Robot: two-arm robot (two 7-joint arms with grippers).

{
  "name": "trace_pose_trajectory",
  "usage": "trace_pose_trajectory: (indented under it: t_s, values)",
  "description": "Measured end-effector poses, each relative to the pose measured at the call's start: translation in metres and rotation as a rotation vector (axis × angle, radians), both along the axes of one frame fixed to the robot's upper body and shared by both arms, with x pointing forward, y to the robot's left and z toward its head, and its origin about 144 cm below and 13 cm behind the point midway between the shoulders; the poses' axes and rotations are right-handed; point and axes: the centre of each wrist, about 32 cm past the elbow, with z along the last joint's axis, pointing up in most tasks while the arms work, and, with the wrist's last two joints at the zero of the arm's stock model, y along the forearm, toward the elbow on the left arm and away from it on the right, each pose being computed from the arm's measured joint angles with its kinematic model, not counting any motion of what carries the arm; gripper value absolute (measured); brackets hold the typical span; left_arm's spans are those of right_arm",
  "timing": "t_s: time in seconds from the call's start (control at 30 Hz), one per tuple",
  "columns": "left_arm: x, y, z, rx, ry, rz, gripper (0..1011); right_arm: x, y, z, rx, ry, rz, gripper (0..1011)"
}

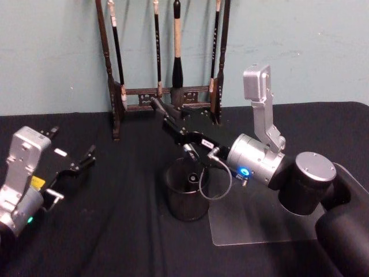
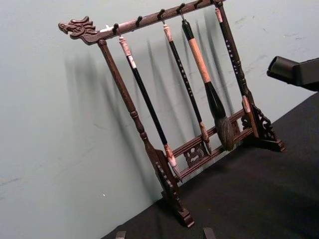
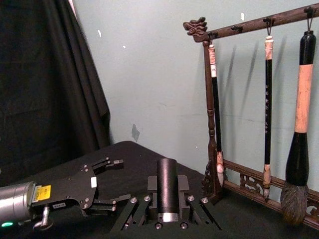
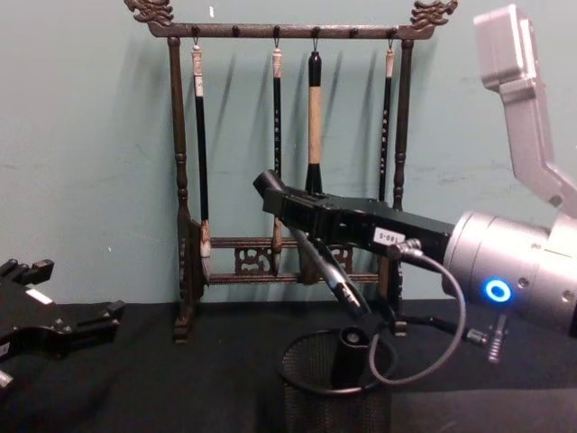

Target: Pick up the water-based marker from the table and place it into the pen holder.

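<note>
My right gripper [image 1: 163, 114] reaches in from the right and hovers above and behind the pen holder [image 1: 181, 205], a black mesh cup also seen in the chest view [image 4: 315, 401]. It is shut on a black cylindrical marker [image 3: 168, 181] that sticks out past the fingers toward the wall. A dark cylindrical item [image 4: 346, 354] stands inside the holder. My left gripper [image 1: 72, 176] rests open at the table's left side, holding nothing.
A tall dark wooden brush rack [image 1: 164, 91] with several hanging brushes stands against the wall just beyond the marker's tip. A clear plastic sheet [image 1: 253, 225] lies on the black cloth right of the holder. A cable [image 1: 222, 184] loops from the right wrist over the holder's rim.
</note>
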Motion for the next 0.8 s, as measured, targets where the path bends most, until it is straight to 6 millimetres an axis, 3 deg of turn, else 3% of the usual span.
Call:
trace_pose_trajectory:
  t_s: [0.8]
  values:
    - [0.0,0.0,0.0,0.0,0.0,0.0,1001,-0.01,-0.004,0.002,-0.043,0.045,0.019,235]
